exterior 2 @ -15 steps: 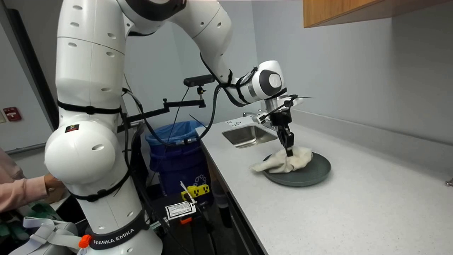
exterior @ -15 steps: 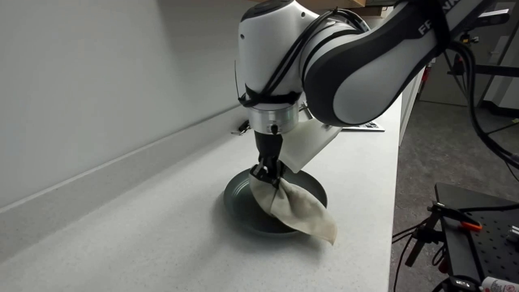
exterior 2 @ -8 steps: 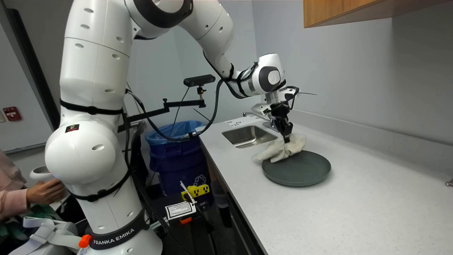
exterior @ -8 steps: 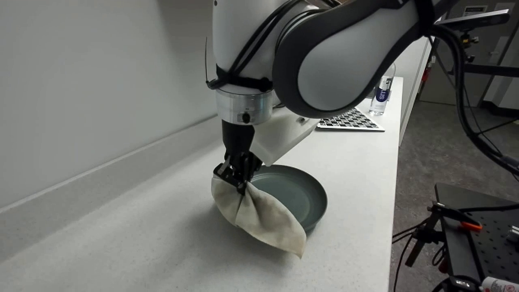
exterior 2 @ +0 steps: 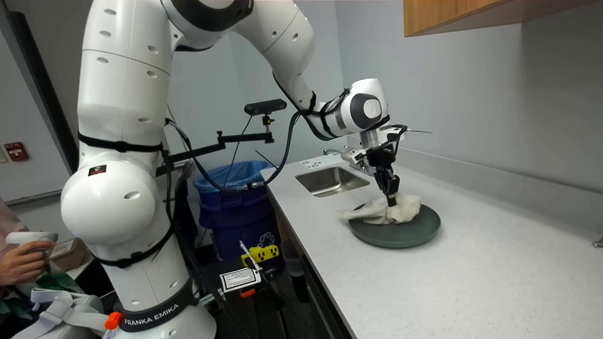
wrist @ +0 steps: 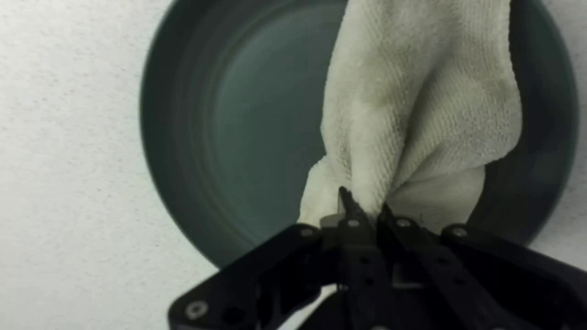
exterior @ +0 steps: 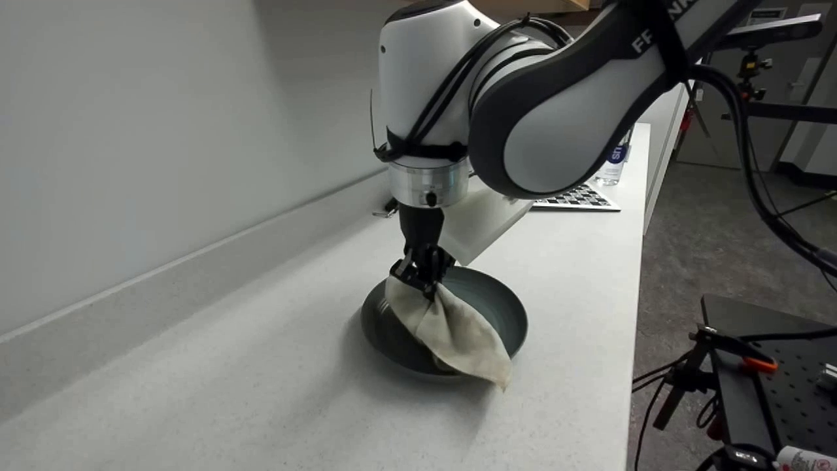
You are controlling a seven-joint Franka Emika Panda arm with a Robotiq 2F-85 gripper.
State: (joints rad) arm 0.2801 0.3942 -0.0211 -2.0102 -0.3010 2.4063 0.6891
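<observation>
The white counter (exterior: 216,386) bears a plate (wrist: 266,110); fingers (wrist: 360,238) pinch a cloth (wrist: 380,87) (creased) over it.

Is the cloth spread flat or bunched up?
Bunched up: the pincer pinches the cloth, and the wrist view shows creases running from the grip over the plate.

- Dim, diffuse light; counter (exterior 2: 471,278) pale in every view.
- Soft shadow beside the plate (exterior: 498,306), on the camera's side, in an exterior view.
- Wall (exterior 2: 560,103) in shade under the cabinet (exterior 2: 452,18).
- Wrist view: gripper (wrist: 365,201) nearly black, out of focus; weave of the cloth (wrist: 426,101) fairly sharp.
</observation>
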